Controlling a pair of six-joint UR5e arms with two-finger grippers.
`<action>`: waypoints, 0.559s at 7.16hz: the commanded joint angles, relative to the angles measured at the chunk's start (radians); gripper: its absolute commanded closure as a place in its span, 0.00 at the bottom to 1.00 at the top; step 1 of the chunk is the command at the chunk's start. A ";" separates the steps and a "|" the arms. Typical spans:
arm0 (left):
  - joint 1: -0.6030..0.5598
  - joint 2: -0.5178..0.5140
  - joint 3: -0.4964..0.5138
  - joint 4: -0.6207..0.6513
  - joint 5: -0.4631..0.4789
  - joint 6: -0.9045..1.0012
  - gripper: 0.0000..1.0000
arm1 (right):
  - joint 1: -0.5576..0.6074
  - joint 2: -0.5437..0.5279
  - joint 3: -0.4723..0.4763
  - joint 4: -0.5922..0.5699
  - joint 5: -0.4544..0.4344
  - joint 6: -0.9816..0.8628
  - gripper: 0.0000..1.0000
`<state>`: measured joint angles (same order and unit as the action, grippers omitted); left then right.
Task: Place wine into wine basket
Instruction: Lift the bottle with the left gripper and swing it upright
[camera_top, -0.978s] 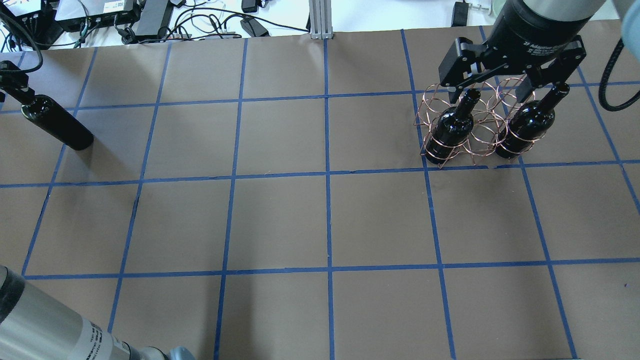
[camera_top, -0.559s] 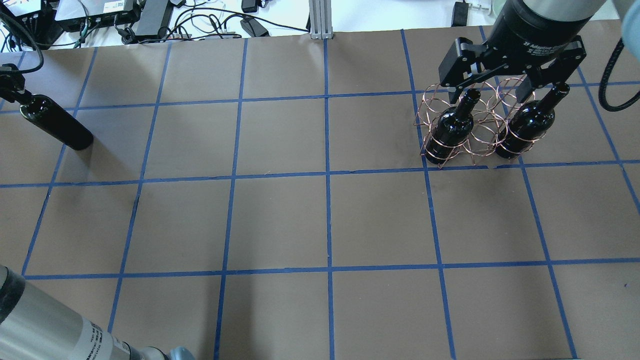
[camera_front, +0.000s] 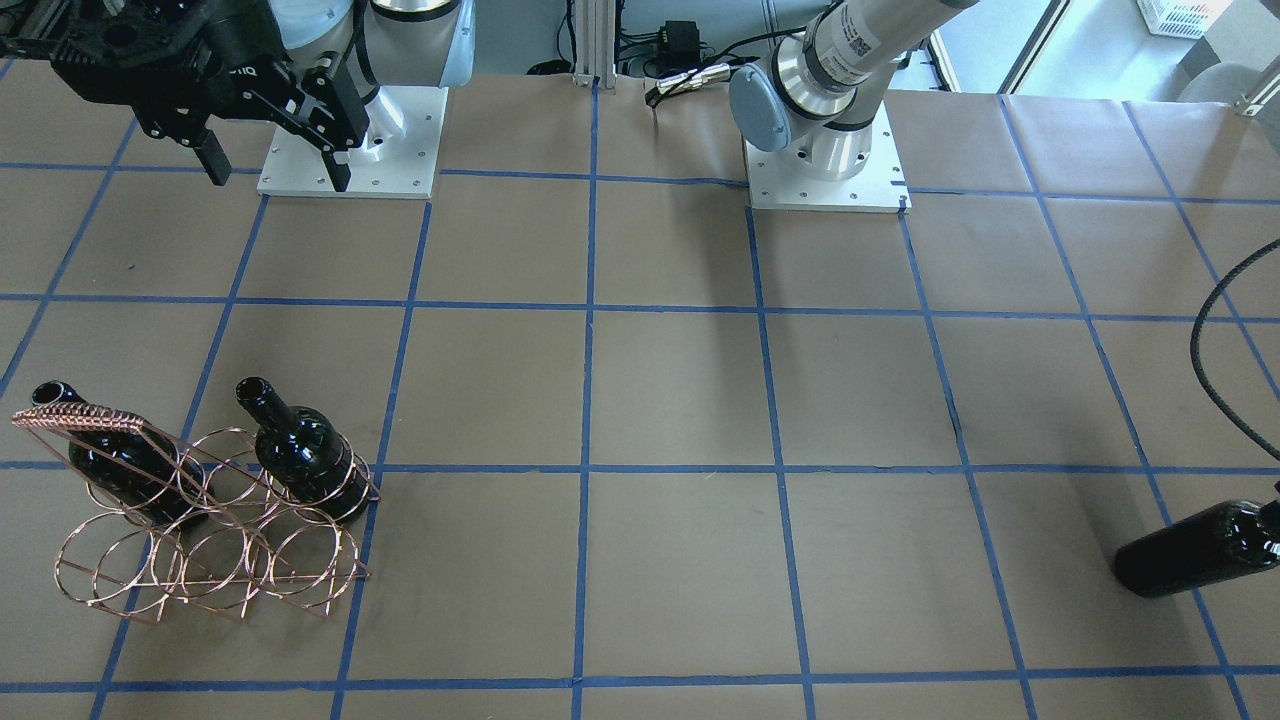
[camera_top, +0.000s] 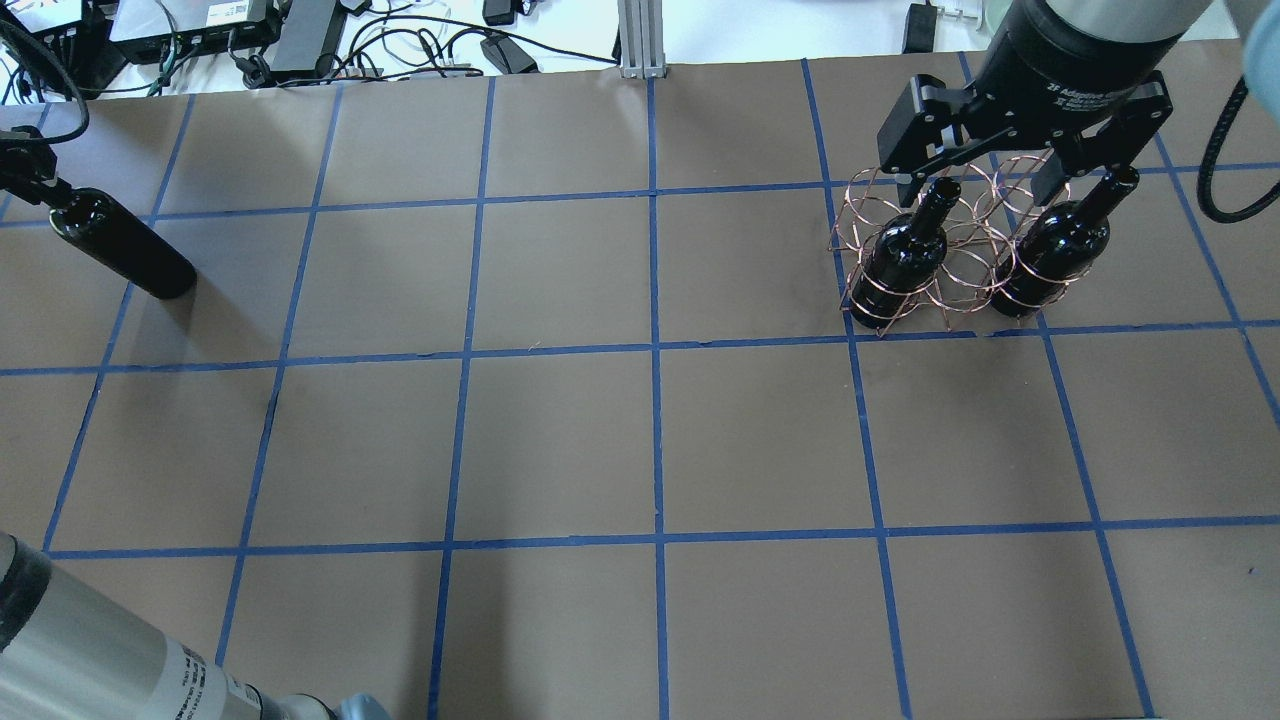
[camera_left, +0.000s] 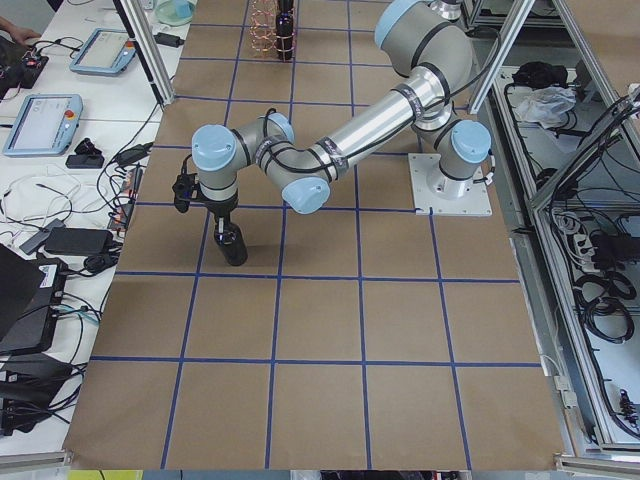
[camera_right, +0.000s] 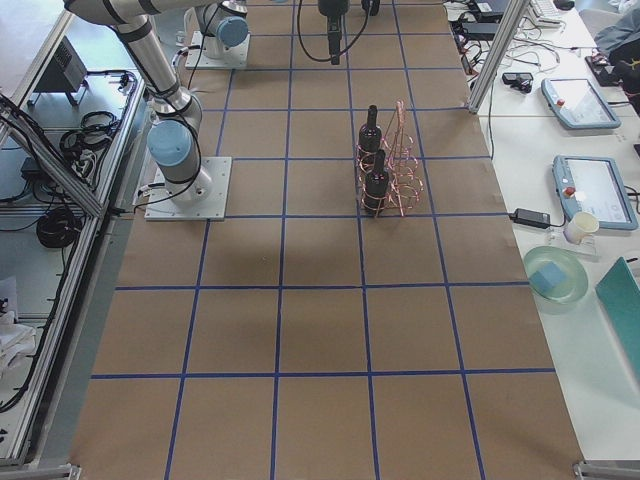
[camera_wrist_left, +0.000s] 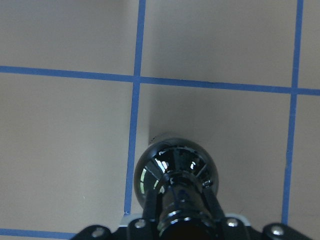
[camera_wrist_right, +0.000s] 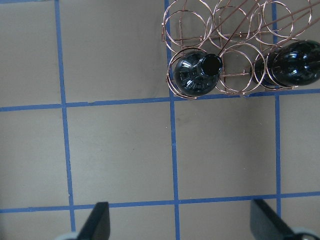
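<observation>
Moving: my left gripper (camera_wrist_left: 183, 207), clenched on the last bottle (camera_top: 125, 250), nudged it toward 3 o'clock.
Waiting: right gripper (camera_top: 987, 178), spread empty, over the basket (camera_front: 100, 416).
Meaning: trip begun.

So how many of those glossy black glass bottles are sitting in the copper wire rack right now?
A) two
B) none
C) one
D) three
A: one glossy black glass bottle and a second black bottle stand in the copper wire rack, while the third black bottle is far across the table.
</observation>
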<state>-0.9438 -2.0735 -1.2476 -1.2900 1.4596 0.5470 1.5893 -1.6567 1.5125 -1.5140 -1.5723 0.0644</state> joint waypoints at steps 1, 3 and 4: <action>-0.045 0.053 -0.004 -0.032 0.005 -0.004 1.00 | 0.000 0.000 0.000 0.000 0.000 -0.001 0.00; -0.165 0.125 -0.053 -0.032 0.005 -0.080 1.00 | 0.000 0.000 0.000 0.000 -0.002 -0.002 0.00; -0.209 0.154 -0.094 -0.025 -0.004 -0.150 1.00 | 0.000 0.000 0.000 0.000 0.000 -0.003 0.00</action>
<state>-1.0904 -1.9592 -1.2969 -1.3197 1.4643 0.4706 1.5892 -1.6567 1.5125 -1.5141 -1.5729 0.0622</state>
